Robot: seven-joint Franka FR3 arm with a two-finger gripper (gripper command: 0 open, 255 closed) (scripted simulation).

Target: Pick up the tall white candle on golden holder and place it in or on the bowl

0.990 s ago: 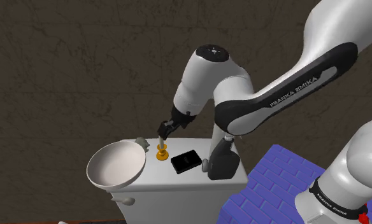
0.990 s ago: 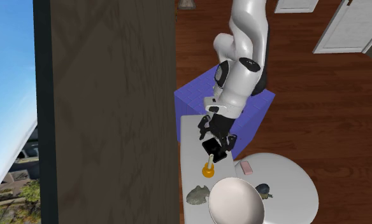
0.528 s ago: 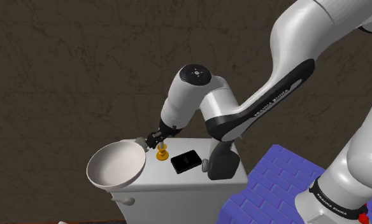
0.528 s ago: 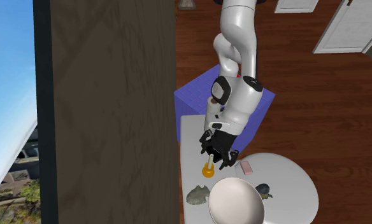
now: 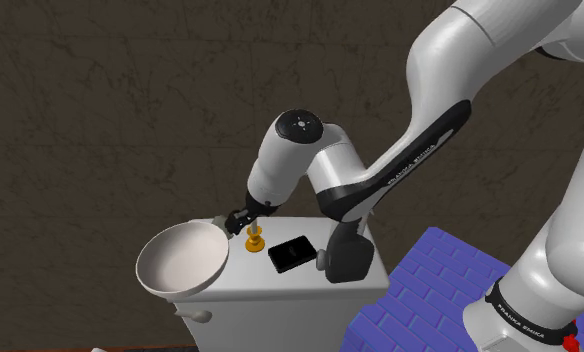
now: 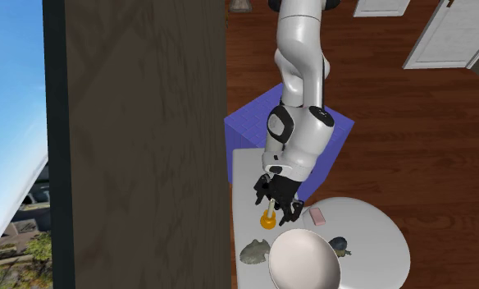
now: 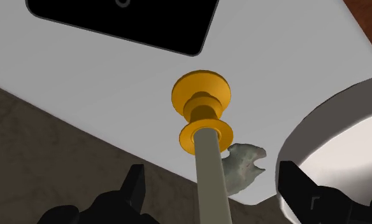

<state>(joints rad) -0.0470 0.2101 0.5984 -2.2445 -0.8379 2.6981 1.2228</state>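
White tabletop (image 7: 83,76) | fingers (image 7: 135,184) apart, either side of candle (image 7: 211,181), not touching | bowl (image 7: 334,137), grey figurine (image 7: 242,167), black slab (image 7: 127,19) near

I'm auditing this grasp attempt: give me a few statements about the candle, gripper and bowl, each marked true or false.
1. The candle stands upright in its golden holder on the white surface. True.
2. The gripper is shut on the candle. False: its fingers stand apart on either side of the candle, not touching it.
3. The candle lies in the bowl. False: it stands on the surface beside the bowl.
4. A flat black object lies on the same surface as the candle. True.
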